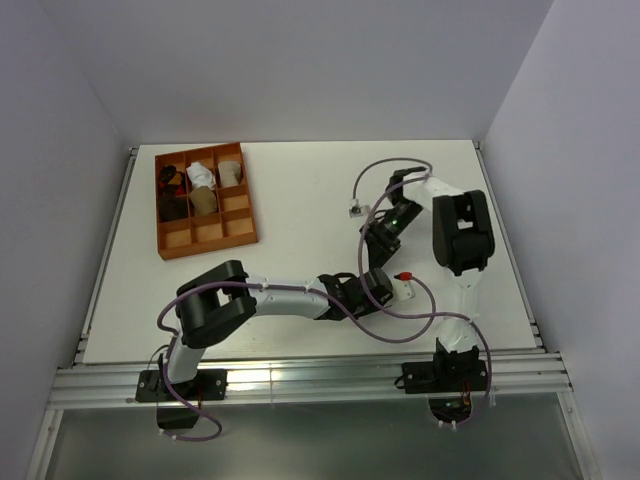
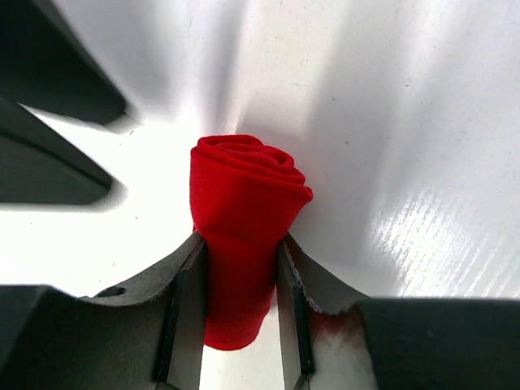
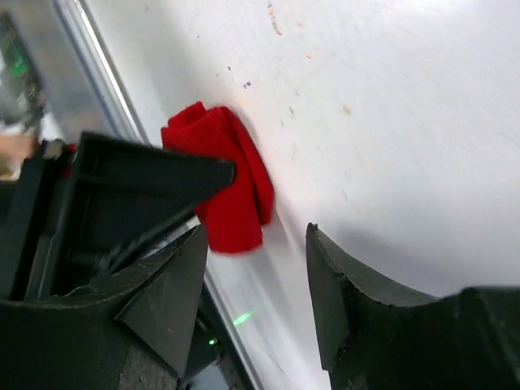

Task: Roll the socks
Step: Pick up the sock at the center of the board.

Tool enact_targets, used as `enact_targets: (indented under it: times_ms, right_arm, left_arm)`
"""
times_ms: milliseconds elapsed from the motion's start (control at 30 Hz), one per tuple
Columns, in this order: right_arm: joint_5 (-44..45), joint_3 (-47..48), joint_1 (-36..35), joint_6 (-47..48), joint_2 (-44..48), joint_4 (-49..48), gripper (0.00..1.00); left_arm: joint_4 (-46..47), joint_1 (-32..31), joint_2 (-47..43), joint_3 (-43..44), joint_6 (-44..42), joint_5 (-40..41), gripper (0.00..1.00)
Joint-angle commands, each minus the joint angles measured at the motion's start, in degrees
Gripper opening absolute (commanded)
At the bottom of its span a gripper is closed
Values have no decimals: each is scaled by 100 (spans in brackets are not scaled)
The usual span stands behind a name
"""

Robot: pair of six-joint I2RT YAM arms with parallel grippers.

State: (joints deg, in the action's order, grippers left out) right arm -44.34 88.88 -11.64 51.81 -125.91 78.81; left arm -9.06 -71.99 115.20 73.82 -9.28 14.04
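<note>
The left gripper [image 2: 238,252] has its jaws closed partway on the red sock [image 2: 244,203], pinching its lower half from both sides. The sock is wound into a tight coil, its spiral end showing at the top, and it is at the counter [image 1: 300,190] in the near right-of-centre area, close to the front edge. Just to the right, the right gripper [image 3: 258,236] hangs over the same spot with its jaws spread wide and nothing between them; the sock lies just beyond its left finger.

So the rolling of this sock looks finished, and what seems left is to carry it away and put it down.

The orange tray [image 1: 160,205] sits far left at the back of the counter. Its back row holds a dark bundle [image 1: 168,178], a white bundle [image 1: 200,172] and a pale one. The middle row holds a dark brown roll [image 1: 172,208] and a tan roll [image 1: 203,200], probably the other two socks, with its right compartment bare. The front row looks unfilled.
</note>
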Motion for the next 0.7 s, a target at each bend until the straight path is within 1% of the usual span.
enact_targets:
  times_ms: [0,33,133,300,367,467,500,567,667]
  right_arm:
    - [-190,-38,416,-365,1119,-400,59]
    - [-163,-194,539,-574,1443,-671,60]
    - [-23,-511,733,-970,1849,-1181,59]
    - [-110,-609,1163,-1085,2281,-1236,58]
    - [-163,-635,1453,-1103,2430,-1245,58]
    - [-137,-732,1568,-1296,2597,-1429,57]
    - [-50,-793,1594,-1392,2624,-1482,57]
    - [12,-837,1630,-1472,2668,-1631,57]
    - [-5,-767,1709,-1402,2694,-1544,56]
  left_arm:
    - [-852,140,363,-421,497,-1219,0]
    - [-843,202,346,-404,532,-1263,0]
    - [-878,387,302,-334,655,-1465,0]
    - [-843,694,188,-246,831,-1641,0]
    - [-782,808,100,-254,875,-1808,0]
    - [-720,1045,-23,-272,875,-1861,0]
    - [-711,1090,-50,-254,1093,-1853,0]
    - [-685,1169,-163,-246,1165,-1931,0]
    - [-579,1388,-313,-263,1244,-1862,0]
